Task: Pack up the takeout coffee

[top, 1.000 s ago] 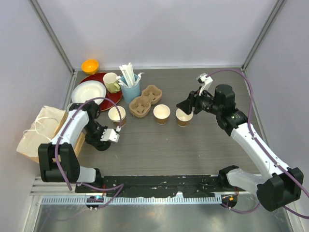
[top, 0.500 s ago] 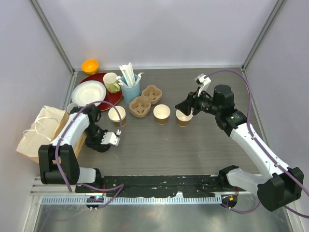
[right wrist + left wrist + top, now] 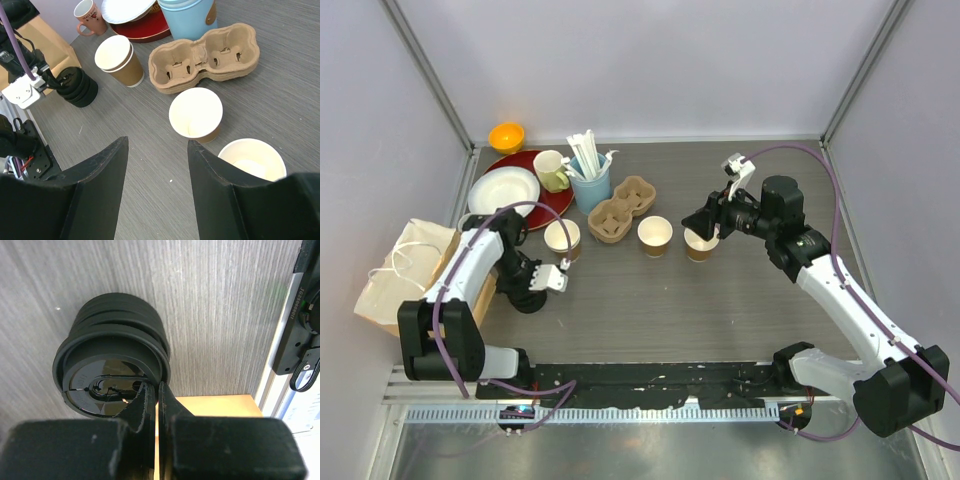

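On the table (image 3: pixel 720 320): three open cups (image 3: pixel 562 238); one lid stack (image 3: pixel 110 340); one carrier (image 3: pixel 622 208)

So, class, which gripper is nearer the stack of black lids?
Left. The left gripper is shut at the rim of the stack of black lids; the right gripper is open over a kraft paper cup across the table.

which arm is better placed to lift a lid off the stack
Left. The left gripper is shut on the rim of the top black lid; the right gripper hangs open by the rightmost paper cup, away from the lids.
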### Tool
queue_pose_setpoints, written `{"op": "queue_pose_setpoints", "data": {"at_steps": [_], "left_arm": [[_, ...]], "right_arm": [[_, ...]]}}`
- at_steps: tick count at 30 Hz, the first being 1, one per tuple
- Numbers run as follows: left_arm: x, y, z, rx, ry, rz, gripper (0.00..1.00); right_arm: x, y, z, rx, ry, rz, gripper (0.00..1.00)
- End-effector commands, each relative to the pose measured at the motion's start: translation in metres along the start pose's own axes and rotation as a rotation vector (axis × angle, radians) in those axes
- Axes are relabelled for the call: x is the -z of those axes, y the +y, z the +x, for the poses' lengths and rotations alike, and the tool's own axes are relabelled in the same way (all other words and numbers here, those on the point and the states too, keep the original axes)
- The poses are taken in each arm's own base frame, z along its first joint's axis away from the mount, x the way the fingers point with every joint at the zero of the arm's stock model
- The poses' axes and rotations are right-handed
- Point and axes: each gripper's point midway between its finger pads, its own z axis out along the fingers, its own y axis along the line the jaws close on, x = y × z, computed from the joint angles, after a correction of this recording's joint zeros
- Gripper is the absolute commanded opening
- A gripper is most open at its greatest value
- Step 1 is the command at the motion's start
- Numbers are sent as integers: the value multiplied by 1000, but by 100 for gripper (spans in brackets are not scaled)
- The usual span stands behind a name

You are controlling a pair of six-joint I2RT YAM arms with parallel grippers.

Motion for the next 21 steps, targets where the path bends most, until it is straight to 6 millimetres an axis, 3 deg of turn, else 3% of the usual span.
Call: {"op": "queue_pose_setpoints", "data": {"at_steps": [1,7,11,16,18,20,21], "left_arm": [[25,-4,-8,41,-16,-3,0],[35,-4,-7,42,-2,-45,0],[46,-1,-17,96,-48,-80,0],[96,16,-51,274,-195,-204,0],[117,21,-74,356,-267,-246,0],[126,26,-98,369,-264,-278,0],[131,28,-109,477,-273,-305,0]], "right_arm": [[2,8,-15,51,-42,-26,56],[1,9,-14,51,-37,-31,56],[2,9,-15,49,-38,-27,56],[2,-4,-15,28,-24,52,56],[1,-8,-16,12,-22,77,56],[1,-18,-20,-2,-28,132,56],[-1,-23,-16,-24,-6,156,56]]}}
